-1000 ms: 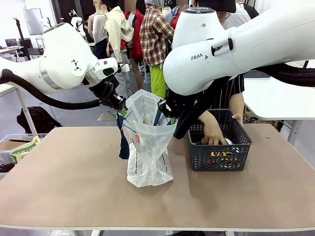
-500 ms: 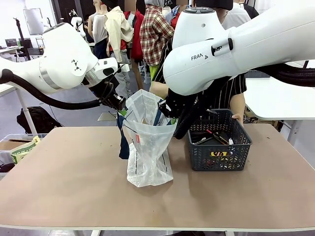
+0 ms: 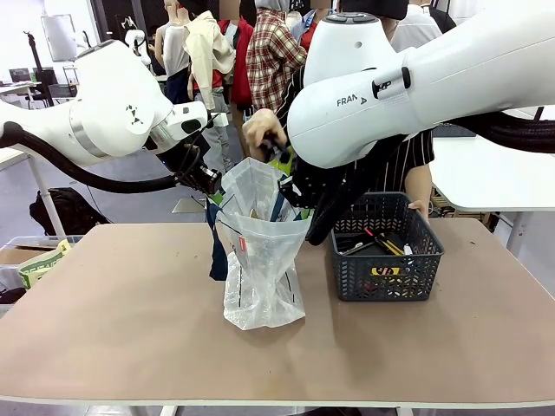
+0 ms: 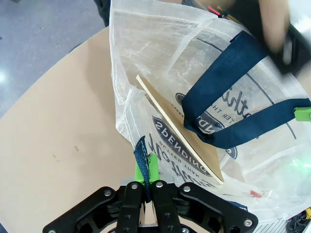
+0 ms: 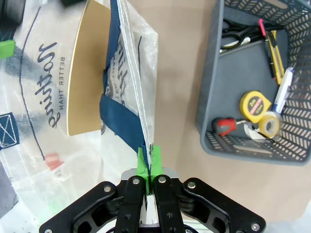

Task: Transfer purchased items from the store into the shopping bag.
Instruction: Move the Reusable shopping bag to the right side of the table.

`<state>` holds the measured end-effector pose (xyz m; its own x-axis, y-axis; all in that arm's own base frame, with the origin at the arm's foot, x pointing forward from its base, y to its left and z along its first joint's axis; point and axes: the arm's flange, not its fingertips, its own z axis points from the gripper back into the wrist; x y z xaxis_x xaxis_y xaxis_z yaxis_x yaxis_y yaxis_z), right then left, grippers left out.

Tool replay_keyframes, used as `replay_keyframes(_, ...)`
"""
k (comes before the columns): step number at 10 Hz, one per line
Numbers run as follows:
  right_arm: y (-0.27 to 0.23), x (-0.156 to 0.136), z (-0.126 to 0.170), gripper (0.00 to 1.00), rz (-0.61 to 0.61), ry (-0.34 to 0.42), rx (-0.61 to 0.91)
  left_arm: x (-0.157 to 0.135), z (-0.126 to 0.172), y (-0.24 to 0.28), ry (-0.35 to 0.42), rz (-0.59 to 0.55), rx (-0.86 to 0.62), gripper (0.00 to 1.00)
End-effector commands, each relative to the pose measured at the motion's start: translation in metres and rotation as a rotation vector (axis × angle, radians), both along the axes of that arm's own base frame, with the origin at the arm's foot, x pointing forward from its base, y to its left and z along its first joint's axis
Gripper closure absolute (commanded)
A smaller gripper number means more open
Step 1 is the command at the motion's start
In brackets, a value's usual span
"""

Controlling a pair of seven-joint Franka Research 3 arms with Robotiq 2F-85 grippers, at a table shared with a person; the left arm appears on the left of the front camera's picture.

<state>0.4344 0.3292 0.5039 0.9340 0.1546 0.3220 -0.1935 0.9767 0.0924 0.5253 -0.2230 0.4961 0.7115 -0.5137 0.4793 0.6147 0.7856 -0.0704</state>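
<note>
While both arms hold it from either side, the translucent white plastic bag with dark blue handles (image 3: 260, 269) stands on the tan surface (image 3: 113, 321) a little left of centre, its bottom resting there and its mouth drawn open. My left pincer (image 4: 147, 167) is clenched on the bag's rim, with a strip of dark blue webbing nipped between the green pads. From that wrist the bag spreads away past the fingertips, the oval "SPENDING" print lying just beyond them. My right pincer (image 5: 147, 162) is likewise clamped on the opposite rim, thin plastic and blue handle pinched together between its pads. A flat tan card sheet (image 4: 184, 136) leans inside the bag. Above the open mouth, between my two arms, the person's hand (image 3: 260, 134) hovers with something dark in its fingers. It is too blurred for me to say what it is. Just right of the bag, apart from it by a narrow strip of surface, sits the dark grey rectangular plastic basket with mesh sides (image 5: 209, 87), below my right arm in the front view. Inside it I can pick out a round yellow tape measure (image 5: 255, 103), a yellowish roll of tape (image 5: 268, 124) touching it, a yellow-and-black utility knife (image 5: 276, 48), a white-and-blue pen (image 5: 283, 90), black-handled scissors (image 5: 238, 36) and a thin red stick (image 5: 262, 26). All of these lie well clear of both pincers.
</note>
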Motion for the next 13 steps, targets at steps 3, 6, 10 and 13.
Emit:
replay_keyframes(3,-0.0017,-0.0005,0.0011,1.0,-0.002,0.001,0.006,0.0004,0.0021,0.0006,0.001,0.0,0.005,1.0)
replay_keyframes(6,-0.0017,-0.0005,0.0011,1.0,-0.002,0.001,0.006,0.0004,0.0021,0.0006,0.001,0.0,0.005,1.0)
replay_keyframes(10,-0.0017,-0.0005,0.0011,1.0,-0.002,0.001,0.006,0.0004,0.0021,0.0006,0.001,0.0,0.005,1.0)
replay_keyframes(13,-0.0017,-0.0005,0.0011,1.0,-0.002,0.001,0.006,0.0004,0.0021,0.0006,0.001,0.0,0.005,1.0)
